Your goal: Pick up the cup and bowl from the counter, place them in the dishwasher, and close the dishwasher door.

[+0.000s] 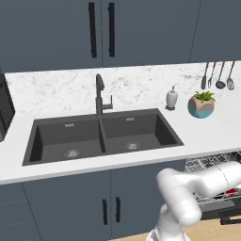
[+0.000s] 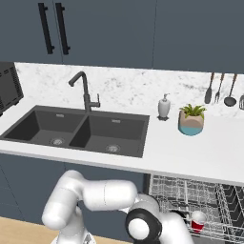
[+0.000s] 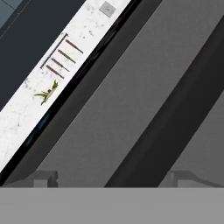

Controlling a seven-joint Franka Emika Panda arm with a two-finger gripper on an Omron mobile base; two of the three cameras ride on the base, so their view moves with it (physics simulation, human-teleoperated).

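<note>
The jaws are open. The small tapered bright red cup (image 2: 197,222) sits in the silver wire rack (image 2: 190,195) of the open dishwasher, at five o'clock below the white marbled counter (image 2: 190,155).

Folded low, white arm (image 2: 100,198) bent sharply at the elbow, forearm (image 1: 214,178) reaching right. Gripper (image 3: 109,179) rolled hard sideways, fingertips (image 3: 43,178) spread apart.
</note>
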